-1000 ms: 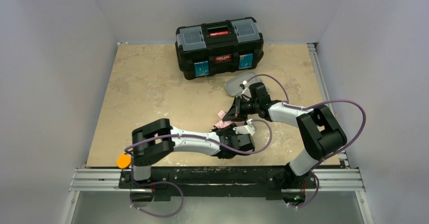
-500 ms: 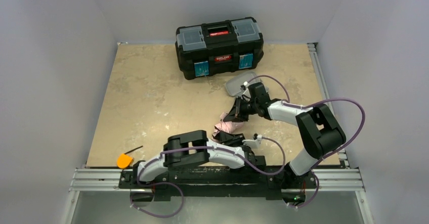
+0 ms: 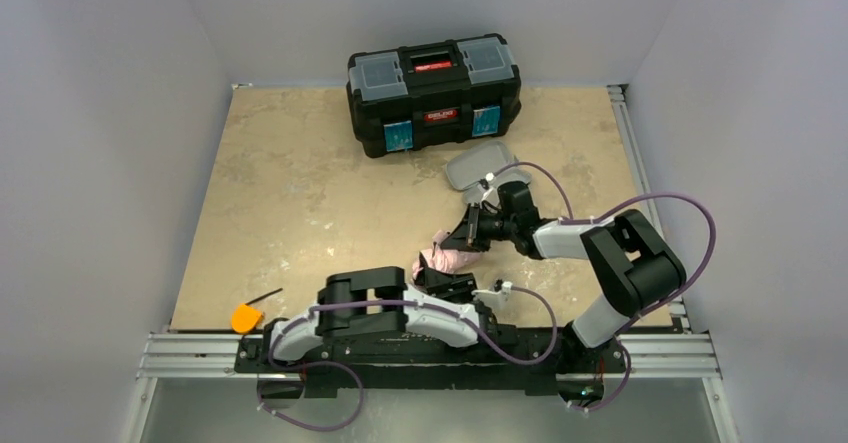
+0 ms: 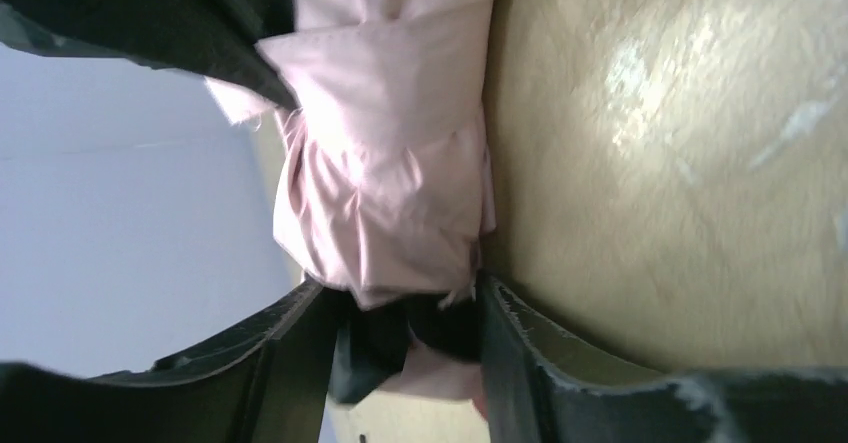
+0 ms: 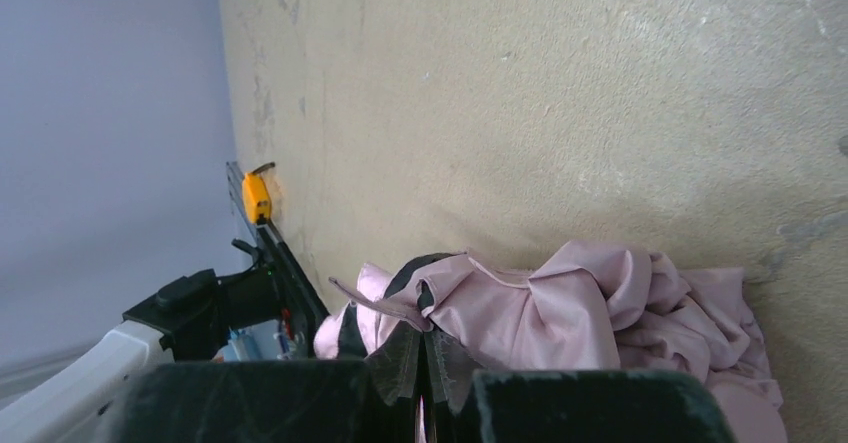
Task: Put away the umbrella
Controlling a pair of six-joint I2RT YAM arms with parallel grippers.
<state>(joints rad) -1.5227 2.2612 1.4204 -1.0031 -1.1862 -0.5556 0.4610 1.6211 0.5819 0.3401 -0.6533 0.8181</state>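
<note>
Two-arm hold on the umbrella (image 3: 446, 258), near side of the toolbox (image 3: 433, 91). Right fingers (image 5: 398, 368) clamp its fabric, likely anchoring it; left fingers (image 4: 520, 363) straddle it, apart.

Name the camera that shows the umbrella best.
Right wrist: the umbrella shows as a whole bunched bundle, folds clear. Left wrist shows only close pink fabric; top external shows a small, half-hidden pink patch.

Umbrella (image 3: 447, 259) on table (image 3: 300, 183) near front edge; toolbox (image 3: 433, 91) at rear; case (image 3: 478, 166) between them
</note>
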